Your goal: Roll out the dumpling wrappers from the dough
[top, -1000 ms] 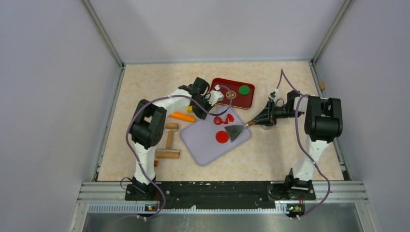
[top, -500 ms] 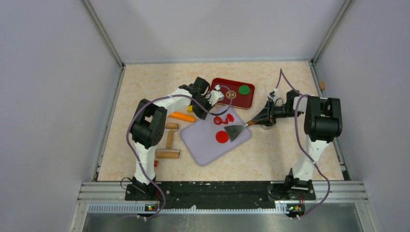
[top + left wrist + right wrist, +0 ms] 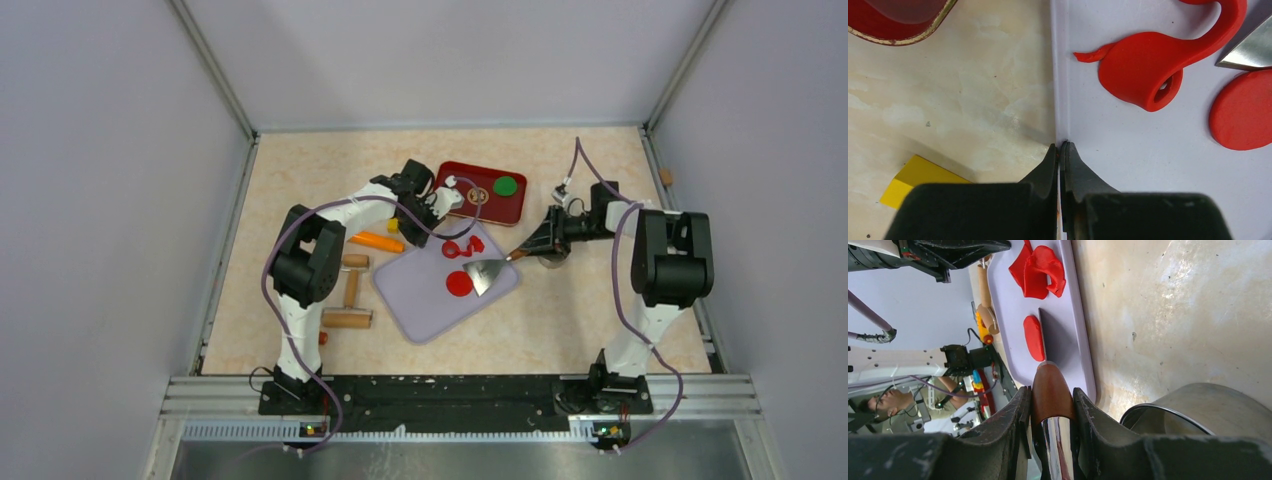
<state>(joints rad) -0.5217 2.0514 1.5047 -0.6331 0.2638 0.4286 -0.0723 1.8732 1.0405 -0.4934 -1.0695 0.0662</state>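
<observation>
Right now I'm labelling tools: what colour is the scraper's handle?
Reddish brown handle, clearest in the right wrist view.

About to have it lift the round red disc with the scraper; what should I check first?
1. Grip: scraper clamped by fingers of right gripper: ok.
2. Approach: blade edge beside red disc: ok.
3. Hold-down: left gripper shut at lilac board edge; pressing it: cannot tell.
4. Clutter: red scraps apart from the disc: ok.
5. Destination: tray has room beside green disc: ok.
</observation>
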